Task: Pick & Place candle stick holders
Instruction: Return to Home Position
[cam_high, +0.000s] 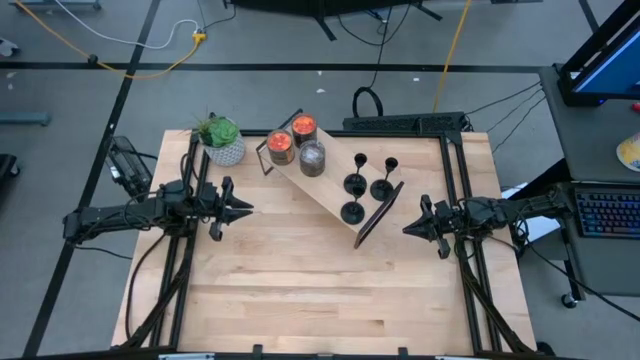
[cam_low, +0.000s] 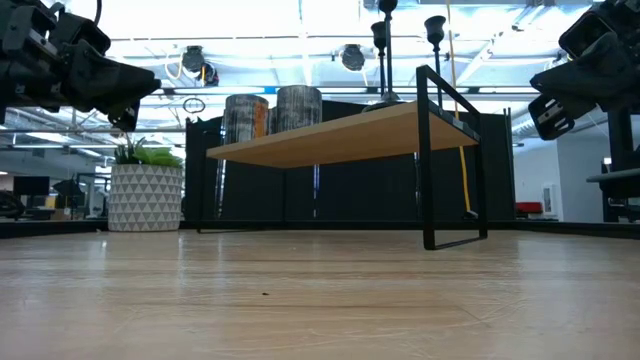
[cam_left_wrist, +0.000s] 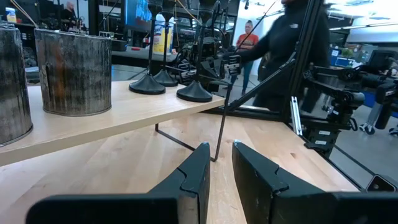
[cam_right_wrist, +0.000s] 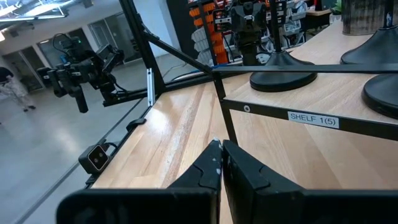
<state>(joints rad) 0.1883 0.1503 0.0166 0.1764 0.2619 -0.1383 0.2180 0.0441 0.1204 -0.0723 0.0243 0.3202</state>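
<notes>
Holders: three candle stick holders (cam_high: 354, 186) stand on the shelf (cam_high: 330, 183), at its lower-right end, near the middle of the high view.
Long axis: each one is upright, with the disc base on the board and the stem pointing up; none lies on its side.
Right claw: the right claw (cam_high: 408, 229) hovers over the desk (cam_high: 300, 290) at centre right, just beside the end frame of the shelf. Its fingers (cam_right_wrist: 208, 165) meet, closed on nothing.
Left claw: the left claw (cam_high: 243, 210) hangs at centre left, well apart from the holders. Its fingers (cam_left_wrist: 196, 174) show a narrow gap and grip nothing.
Direction: from the right claw the holders lie up and to the left; from the left claw they lie far to the right.
Nearer arm: clearly the right one.
Judgement: no holder is on the bare desk, so the placing seems finished and both arms only wait. If one holder needed moving, I think the right arm would have the shorter way, over the frame bar.
</notes>
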